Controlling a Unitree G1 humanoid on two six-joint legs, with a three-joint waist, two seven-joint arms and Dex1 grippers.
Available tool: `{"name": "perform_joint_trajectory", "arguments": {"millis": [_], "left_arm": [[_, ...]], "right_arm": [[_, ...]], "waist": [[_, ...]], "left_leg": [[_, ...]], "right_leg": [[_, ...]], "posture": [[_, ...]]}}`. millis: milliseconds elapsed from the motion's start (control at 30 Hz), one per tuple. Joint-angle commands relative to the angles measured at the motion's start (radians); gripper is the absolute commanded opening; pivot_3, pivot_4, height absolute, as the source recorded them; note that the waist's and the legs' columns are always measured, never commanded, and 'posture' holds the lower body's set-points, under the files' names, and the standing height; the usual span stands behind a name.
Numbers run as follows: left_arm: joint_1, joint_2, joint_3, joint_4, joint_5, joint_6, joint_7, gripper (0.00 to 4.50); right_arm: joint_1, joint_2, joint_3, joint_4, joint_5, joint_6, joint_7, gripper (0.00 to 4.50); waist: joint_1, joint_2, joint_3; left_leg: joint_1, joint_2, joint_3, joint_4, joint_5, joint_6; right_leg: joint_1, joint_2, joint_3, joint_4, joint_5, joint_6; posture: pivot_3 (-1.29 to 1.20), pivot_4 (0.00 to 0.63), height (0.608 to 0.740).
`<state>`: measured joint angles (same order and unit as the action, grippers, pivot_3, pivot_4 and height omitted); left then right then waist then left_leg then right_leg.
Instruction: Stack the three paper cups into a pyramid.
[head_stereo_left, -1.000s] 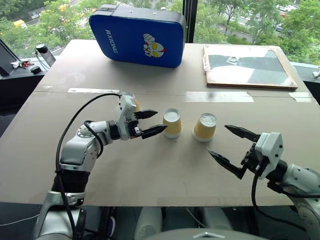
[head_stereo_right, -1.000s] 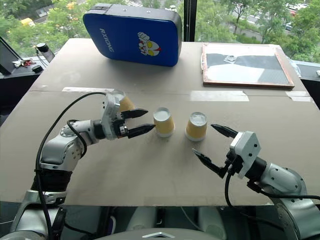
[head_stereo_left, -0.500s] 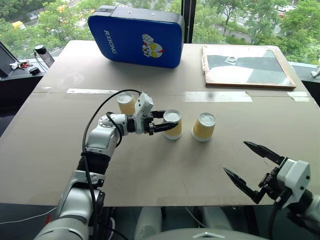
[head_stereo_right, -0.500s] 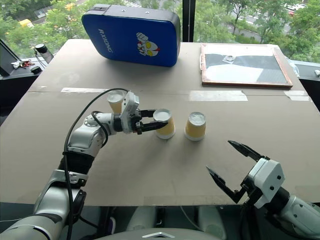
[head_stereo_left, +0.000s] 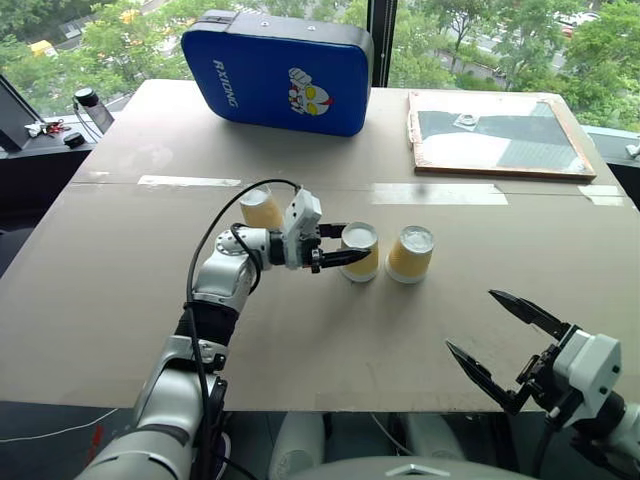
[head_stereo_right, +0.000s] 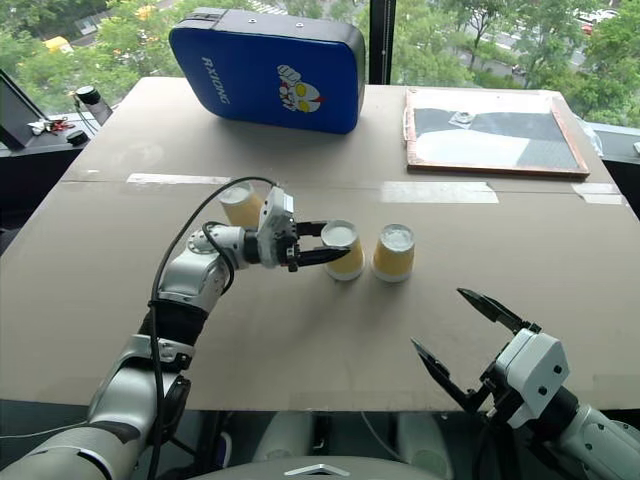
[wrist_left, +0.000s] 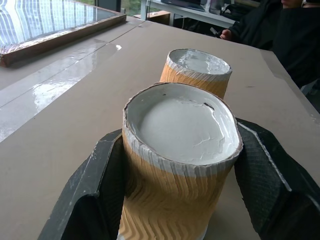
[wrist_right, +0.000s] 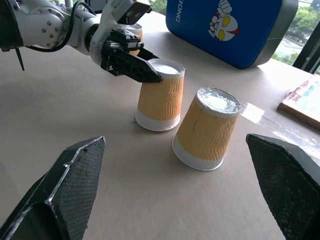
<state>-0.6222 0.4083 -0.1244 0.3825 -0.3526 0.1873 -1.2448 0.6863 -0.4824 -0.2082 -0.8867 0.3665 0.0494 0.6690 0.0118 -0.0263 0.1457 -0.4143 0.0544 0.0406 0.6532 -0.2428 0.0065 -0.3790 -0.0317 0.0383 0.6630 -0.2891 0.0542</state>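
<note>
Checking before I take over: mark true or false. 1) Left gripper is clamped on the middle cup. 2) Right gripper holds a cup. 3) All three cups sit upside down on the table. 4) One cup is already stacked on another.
1) True: the left gripper is shut on the middle cup.
2) False: the right gripper is open and empty.
3) True, including the right cup and left cup.
4) False: none is stacked.

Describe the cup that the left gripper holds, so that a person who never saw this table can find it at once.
On the brown table, three upturned yellow paper cups stand in a loose row in front of the blue case. The held cup is the middle one, close beside the right cup, with the left cup further off behind the arm. It alone sits between the black fingers of the left gripper.
</note>
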Motion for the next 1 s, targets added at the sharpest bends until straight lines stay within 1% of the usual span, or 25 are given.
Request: {"name": "perform_joint_trajectory", "arguments": {"millis": [33, 333, 567, 600, 633, 667, 733, 767, 833, 1000], "left_arm": [[-0.022, -0.015, 0.002, 0.016, 0.013, -0.045, -0.012, 2.48], [-0.035, -0.066, 0.001, 0.068, 0.026, -0.086, -0.016, 2.48], [-0.027, -0.076, -0.001, 0.081, 0.031, -0.115, -0.033, 2.48], [-0.025, -0.077, 0.0, 0.079, 0.028, -0.116, -0.039, 2.98], [-0.021, -0.075, 0.0, 0.07, 0.02, -0.106, -0.05, 3.29], [-0.017, -0.074, 0.002, 0.062, 0.014, -0.099, -0.052, 3.93], [0.001, -0.061, 0.024, 0.024, 0.0, -0.079, -0.03, 4.0], [0.014, -0.05, 0.037, -0.002, -0.008, -0.067, -0.021, 4.26], [0.051, -0.018, 0.064, -0.075, -0.032, -0.027, -0.012, 4.26], [0.179, 0.075, 0.142, -0.293, -0.126, 0.121, 0.027, 4.26]], "right_arm": [[0.027, 0.008, -0.014, -0.055, 0.005, -0.025, -0.011, 4.5], [0.059, 0.015, -0.016, -0.076, -0.004, -0.027, -0.023, 4.5], [0.052, 0.004, -0.027, -0.081, 0.006, -0.013, -0.026, 4.5], [0.048, 0.001, -0.025, -0.081, 0.007, -0.009, -0.027, 4.5], [0.045, -0.002, -0.025, -0.081, 0.01, -0.006, -0.026, 4.5], [0.041, -0.004, -0.026, -0.08, 0.013, -0.004, -0.026, 4.5], [0.023, -0.014, -0.028, -0.072, 0.027, 0.002, -0.02, 4.5], [0.01, -0.021, -0.028, -0.066, 0.037, 0.007, -0.017, 4.5], [-0.027, -0.038, -0.028, -0.048, 0.06, 0.02, -0.005, 4.5], [-0.178, -0.089, -0.047, 0.025, 0.157, 0.074, 0.015, 4.5]], "waist": [[0.001, 0.0, 0.0], [0.002, 0.0, 0.0], [0.003, 0.0, -0.001], [0.003, 0.0, -0.001], [0.003, 0.0, -0.001], [0.003, 0.0, -0.001], [0.002, 0.0, -0.001], [0.0, 0.0, -0.001], [-0.004, 0.0, -0.001], [-0.023, 0.0, -0.001]], "left_leg": [[0.0, 0.0, 0.0, 0.0, 0.0, 0.0], [0.0, 0.0, -0.001, 0.001, 0.0, 0.0], [0.0, 0.0, -0.001, 0.001, 0.0, 0.0], [0.0, 0.0, -0.001, 0.001, 0.0, 0.0], [0.0, 0.0, -0.001, 0.001, 0.0, 0.0], [0.0, 0.0, -0.001, 0.001, 0.0, 0.0], [0.0, 0.0, -0.002, 0.001, 0.0, 0.0], [0.0, 0.0, -0.002, 0.001, 0.0, 0.0], [0.0, 0.0, -0.002, 0.001, 0.0, 0.0], [0.0, 0.001, -0.003, 0.001, 0.0, 0.0]], "right_leg": [[0.0, 0.0, 0.0, 0.0, 0.0, 0.0], [0.001, 0.0, -0.001, 0.0, 0.0, 0.0], [0.001, 0.0, -0.001, 0.0, 0.0, 0.0], [0.001, 0.0, -0.001, 0.0, 0.0, 0.0], [0.001, 0.0, -0.001, 0.0, 0.0, 0.0], [0.001, 0.0, -0.001, 0.0, 0.0, 0.0], [0.001, 0.0, -0.001, 0.0, 0.0, 0.0], [0.001, 0.0, -0.001, 0.0, 0.0, 0.0], [0.001, 0.0, -0.001, 0.0, 0.0, 0.0], [0.001, 0.0, -0.001, 0.001, 0.0, 0.0]], "posture": [[0.0, 0.15, 0.74], [0.0, 0.15, 0.74], [0.0, 0.15, 0.74], [0.0, 0.15, 0.74], [0.0, 0.15, 0.74], [0.0, 0.15, 0.74], [0.0, 0.15, 0.74], [0.0, 0.15, 0.74], [0.0, 0.15, 0.74], [0.0, 0.15, 0.74]]}}
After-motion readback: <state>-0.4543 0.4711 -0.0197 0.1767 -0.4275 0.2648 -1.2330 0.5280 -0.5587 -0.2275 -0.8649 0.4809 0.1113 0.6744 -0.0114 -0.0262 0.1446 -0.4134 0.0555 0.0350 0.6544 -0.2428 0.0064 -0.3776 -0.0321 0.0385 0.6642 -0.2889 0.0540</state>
